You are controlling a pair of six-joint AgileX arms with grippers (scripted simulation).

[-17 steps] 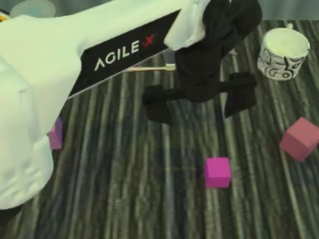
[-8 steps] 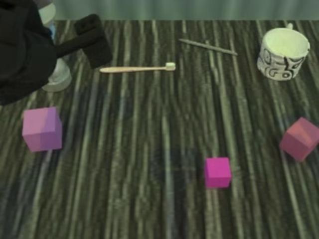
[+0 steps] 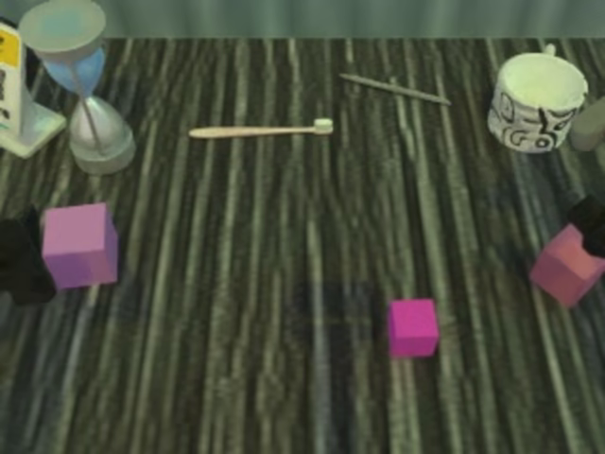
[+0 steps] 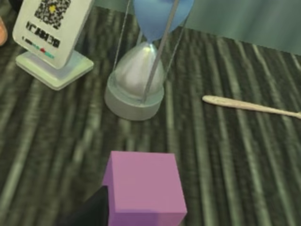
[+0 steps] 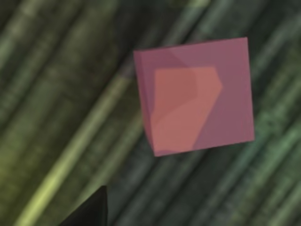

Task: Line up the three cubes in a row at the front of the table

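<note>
the 3 cubes sit apart on the table (image 3: 284, 378): the large lilac-pink cube (image 3: 79, 244) at the left, the small magenta cube (image 3: 413, 327) toward the front middle, the rose-pink cube (image 3: 567, 266) at the right edge. the left gripper (image 3: 21, 257) shows as a dark shape just beside the lilac-pink cube, perhaps touching it; the right gripper (image 3: 591, 222) is at the rose-pink cube's far corner. whether either pair of jaws is apart or together cannot be told. an hourglass (image 3: 83, 90), toothbrush (image 3: 260, 130) and mug (image 3: 536, 101) stand farther back.
</note>
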